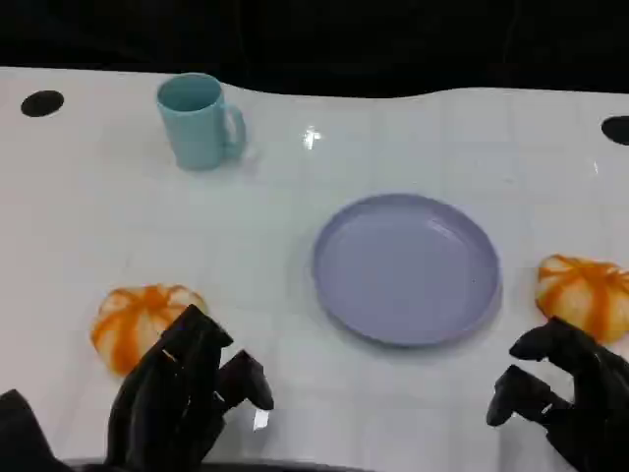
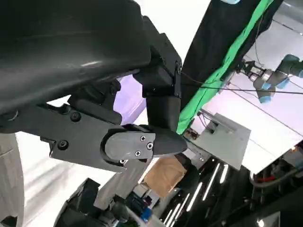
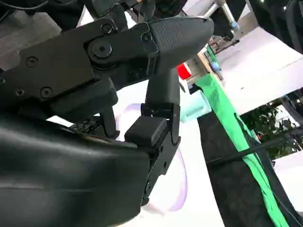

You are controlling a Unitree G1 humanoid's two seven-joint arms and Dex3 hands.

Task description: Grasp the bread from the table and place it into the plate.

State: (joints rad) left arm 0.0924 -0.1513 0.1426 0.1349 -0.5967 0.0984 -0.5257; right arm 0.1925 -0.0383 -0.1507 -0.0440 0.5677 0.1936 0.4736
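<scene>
Two breads: left bread (image 1: 142, 323) and right bread (image 1: 584, 294), both on bench (image 1: 88, 226), outside plate (image 1: 406, 266).
Left robot hand (image 1: 187, 388): empty, fingers nearly closed, just beside left bread.
Right robot hand (image 1: 565, 388): fingers loosely apart, holds nothing, near right bread.
Head view: mug (image 1: 200, 121) upright, far left.
Wrist views: plate edge, probably; blurred.

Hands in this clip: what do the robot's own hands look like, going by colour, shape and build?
Both the left hand and right hand are matte black with many jointed fingers. The wrist views show a rounded, glossy black shell, flat black link plates fastened with round screws, and smooth tapered fingertips.
</scene>
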